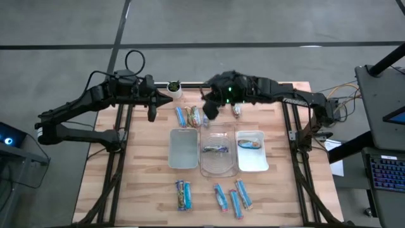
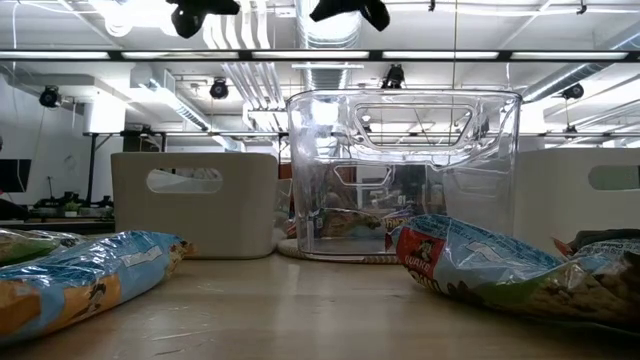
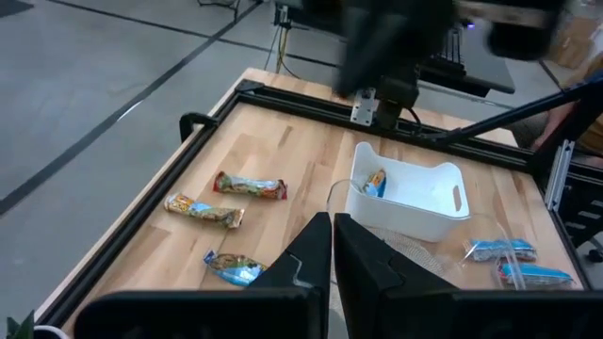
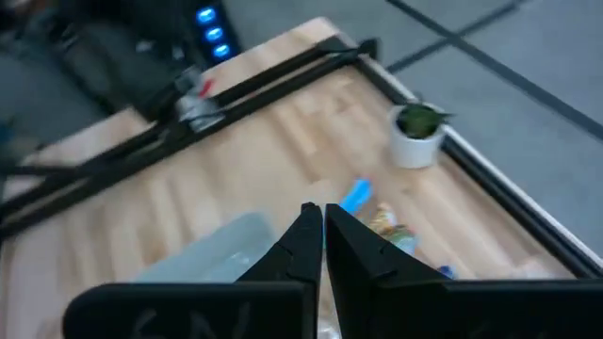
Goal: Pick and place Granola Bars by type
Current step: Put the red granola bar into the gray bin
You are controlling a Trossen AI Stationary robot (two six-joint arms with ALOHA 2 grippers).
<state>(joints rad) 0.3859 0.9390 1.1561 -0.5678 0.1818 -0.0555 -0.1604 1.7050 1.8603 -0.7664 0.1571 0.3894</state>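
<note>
Granola bars [image 2: 480, 265], red label lettering unreadable, clear tray [image 2: 400, 170] behind

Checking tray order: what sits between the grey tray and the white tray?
The clear tray, holding one granola bar, seen in the high view.

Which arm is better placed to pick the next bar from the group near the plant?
The right: its claw hangs beside those bars, empty. The left claw waits farther off.
</note>
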